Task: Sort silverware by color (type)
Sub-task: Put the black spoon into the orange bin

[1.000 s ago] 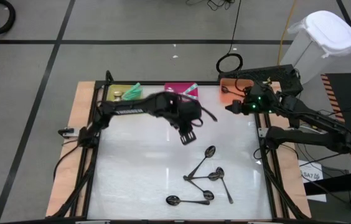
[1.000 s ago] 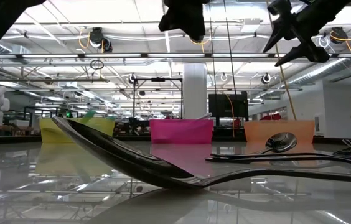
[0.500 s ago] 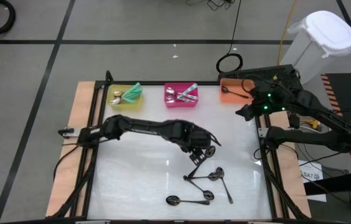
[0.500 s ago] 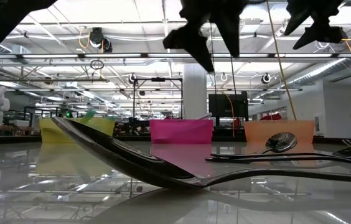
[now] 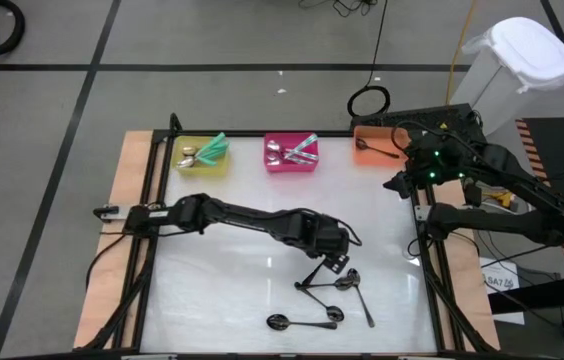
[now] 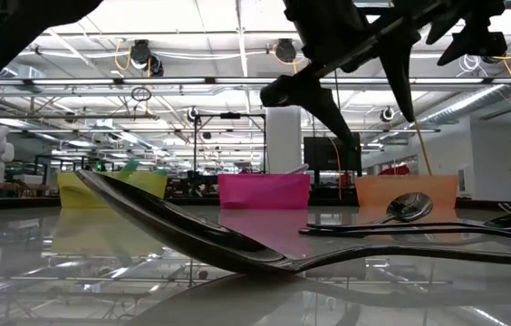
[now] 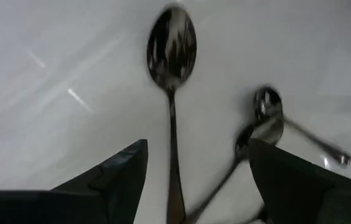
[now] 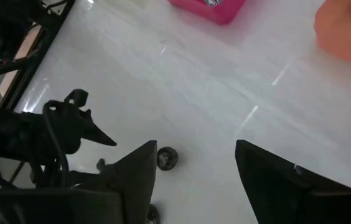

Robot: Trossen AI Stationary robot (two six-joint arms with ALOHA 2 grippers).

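Several dark shiny spoons lie flat on the white table (image 5: 222, 290) near its front right. My left gripper (image 5: 330, 262) hangs open above one of them, a dark spoon (image 7: 171, 46). That spoon's handle (image 7: 174, 155) runs between the two fingers and its bowl points away from them. In the low view the left gripper (image 6: 346, 86) stands well clear of the table. Two more spoons (image 7: 264, 118) lie just beside it. My right gripper (image 5: 394, 185) waits open, high at the table's right edge.
Along the far edge stand a yellow bin (image 5: 200, 155), a pink bin (image 5: 292, 153) and an orange bin (image 5: 372, 148), each with spoons in it. More spoons (image 5: 307, 320) lie near the front edge. One spoon (image 6: 192, 235) lies close before the low camera.
My left gripper has come from beside the pink bin toward the near right, sinking over the loose spoons and rolling about its axis. Its fingers have spread wider. My right gripper has drawn back a little toward the table's right edge and turned.
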